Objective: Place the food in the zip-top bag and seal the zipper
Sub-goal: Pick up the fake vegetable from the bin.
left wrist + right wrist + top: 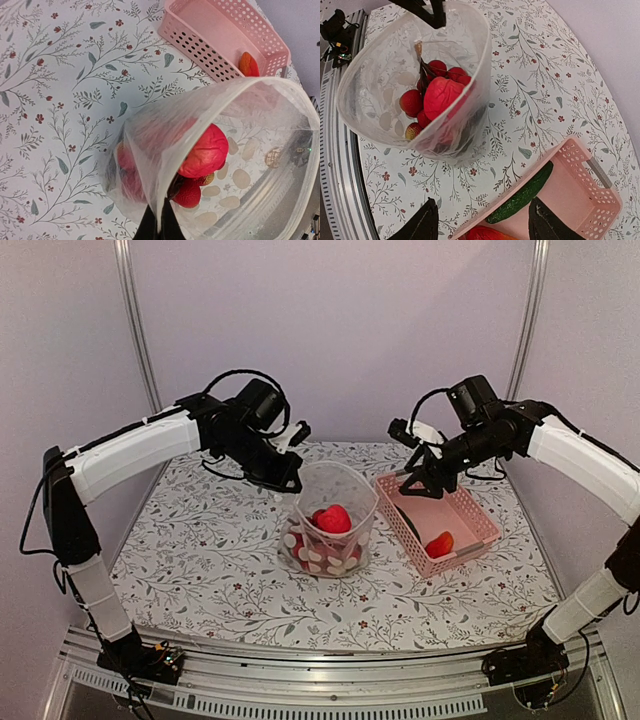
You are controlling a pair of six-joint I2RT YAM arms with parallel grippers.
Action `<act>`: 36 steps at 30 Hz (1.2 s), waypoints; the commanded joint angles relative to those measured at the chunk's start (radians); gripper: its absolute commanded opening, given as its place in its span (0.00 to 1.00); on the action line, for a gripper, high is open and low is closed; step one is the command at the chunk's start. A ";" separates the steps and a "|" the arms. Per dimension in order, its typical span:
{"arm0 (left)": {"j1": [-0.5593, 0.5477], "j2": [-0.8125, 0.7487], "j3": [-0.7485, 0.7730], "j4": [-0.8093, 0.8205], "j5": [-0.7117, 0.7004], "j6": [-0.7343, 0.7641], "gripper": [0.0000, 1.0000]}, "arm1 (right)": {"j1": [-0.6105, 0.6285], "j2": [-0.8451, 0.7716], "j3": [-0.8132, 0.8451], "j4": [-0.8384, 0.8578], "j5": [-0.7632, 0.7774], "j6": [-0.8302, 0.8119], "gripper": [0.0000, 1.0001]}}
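so the left gripper (160, 226) is pinching the zip-top bag (345, 483) rim open while the right gripper (482, 221), fingers spread, is hovering over the green vegetable (522, 192) lying diagonally in the pink basket (472, 512)

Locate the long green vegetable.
In the top view, the long green vegetable lies inside the pink basket, right of the zip-top bag, beside a red piece.

The left arm (130, 450) and the right arm (585, 455) look alike: long white shell segments set between black joints and black bases. Black cables (245, 375) loop loose near each wrist (thinner wires show by the bases). The left fingers (170, 227) are black and slim. The right fingers (420, 227) are black, tapering wedges with a matte finish.
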 commanded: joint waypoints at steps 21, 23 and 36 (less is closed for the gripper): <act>0.010 0.001 -0.004 -0.003 -0.011 0.010 0.00 | -0.281 0.275 -0.129 0.143 0.015 0.221 0.55; 0.011 0.000 -0.007 -0.003 -0.013 0.007 0.00 | -0.281 0.309 -0.111 0.137 -0.001 0.230 0.55; 0.012 -0.006 -0.020 -0.004 -0.024 0.012 0.00 | -0.258 0.485 -0.001 0.102 -0.009 0.265 0.55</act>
